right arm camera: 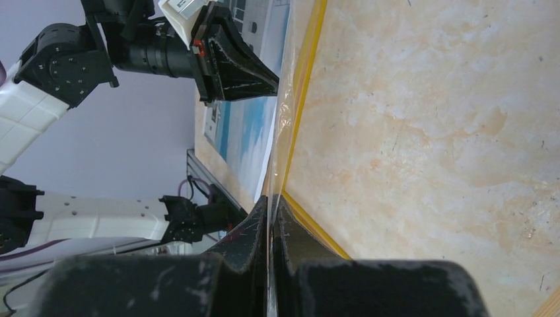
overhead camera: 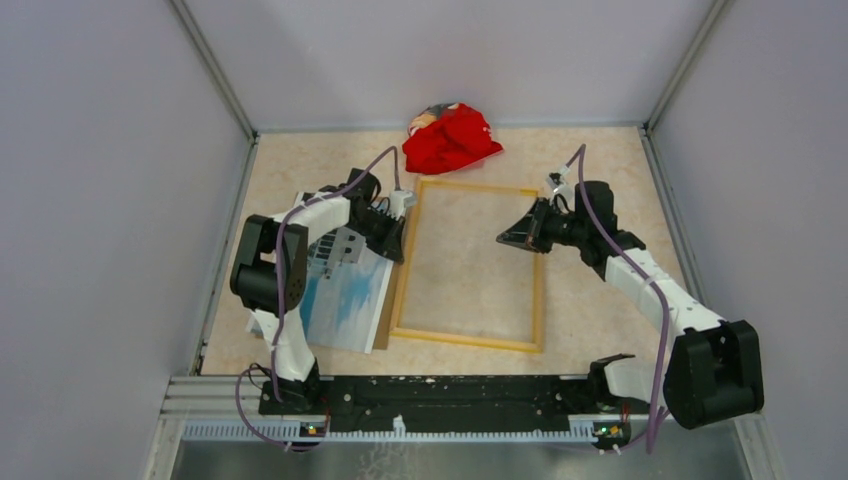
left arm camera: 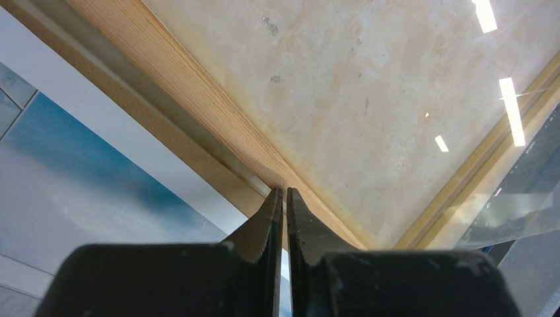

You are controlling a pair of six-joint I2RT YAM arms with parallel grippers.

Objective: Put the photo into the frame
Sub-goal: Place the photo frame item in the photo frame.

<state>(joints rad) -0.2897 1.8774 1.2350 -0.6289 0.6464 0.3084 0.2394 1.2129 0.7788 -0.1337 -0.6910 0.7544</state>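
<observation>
Overhead view of a pale marbled counter [overhead camera: 600,170] enclosed by grey walls, with two robot arms mounted at its near edge.

There is one frame [overhead camera: 465,340]. It is a thin rectangle lying flat in the middle of the counter, and the counter shows through its opening. There is one photo [overhead camera: 345,300], printed side up and showing blue sky. It lies just left of the frame, on top of one brown backing panel [left arm camera: 132,109], which shows as a narrow strip between the photo's white border and the frame's left rail. The photo is outside the frame.

There is one clear sheet [left arm camera: 522,191], tilted and catching reflections of the ceiling lights over the right part of the frame. One crumpled red cloth [overhead camera: 452,138] sits at the far edge of the counter, just beyond the frame's far rail.

The left arm [overhead camera: 300,215] reaches across the far end of the photo and covers part of it. The left arm's jaws are almost together, with only a thin slit between them. Their tips are at the outer edge of the frame's left rail, about midway along it. They do not grip the rail.

The right arm [overhead camera: 650,275] reaches in from the right, over the frame's right rail. The right arm's jaws are pressed together and appear to pinch the thin edge of the clear sheet.
</observation>
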